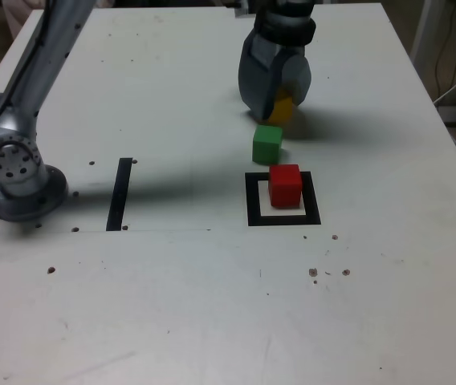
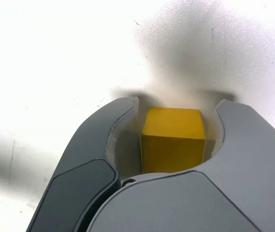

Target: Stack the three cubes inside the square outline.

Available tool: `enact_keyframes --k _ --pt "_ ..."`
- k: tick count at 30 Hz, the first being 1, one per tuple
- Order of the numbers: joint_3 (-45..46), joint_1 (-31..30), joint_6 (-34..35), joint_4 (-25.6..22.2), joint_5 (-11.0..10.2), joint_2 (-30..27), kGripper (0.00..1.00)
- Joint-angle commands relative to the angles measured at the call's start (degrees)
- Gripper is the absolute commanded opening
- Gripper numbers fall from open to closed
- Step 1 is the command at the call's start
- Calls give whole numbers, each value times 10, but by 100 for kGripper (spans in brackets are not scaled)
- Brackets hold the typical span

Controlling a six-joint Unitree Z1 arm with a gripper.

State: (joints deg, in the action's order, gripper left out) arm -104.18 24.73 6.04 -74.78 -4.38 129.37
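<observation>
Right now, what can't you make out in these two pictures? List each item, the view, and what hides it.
- Yellow cube: its underside, both views; it faces away.
- Square outline: part of its far side, exterior view, behind the red cube.
- Gripper: whether both fingers press the cube; close and shadowed in the wrist view, overlapping in the exterior view.

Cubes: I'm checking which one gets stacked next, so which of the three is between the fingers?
The yellow cube: it sits between the fingers, while the green and red cubes stand outside them.
</observation>
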Motion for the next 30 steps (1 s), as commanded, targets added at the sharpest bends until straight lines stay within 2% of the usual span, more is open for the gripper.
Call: enact_keyframes --k 1,10,16,21,30 --pt "-4 2 -2 1 3 -2 39" --pt "-4 -7 -14 -1 0 -24 29" --pt "-2 -26 -36 -14 -12 -58 29" --pt "-1 -52 -72 -21 -23 -80 29" --pt "31 -118 -156 -33 -26 -130 29"
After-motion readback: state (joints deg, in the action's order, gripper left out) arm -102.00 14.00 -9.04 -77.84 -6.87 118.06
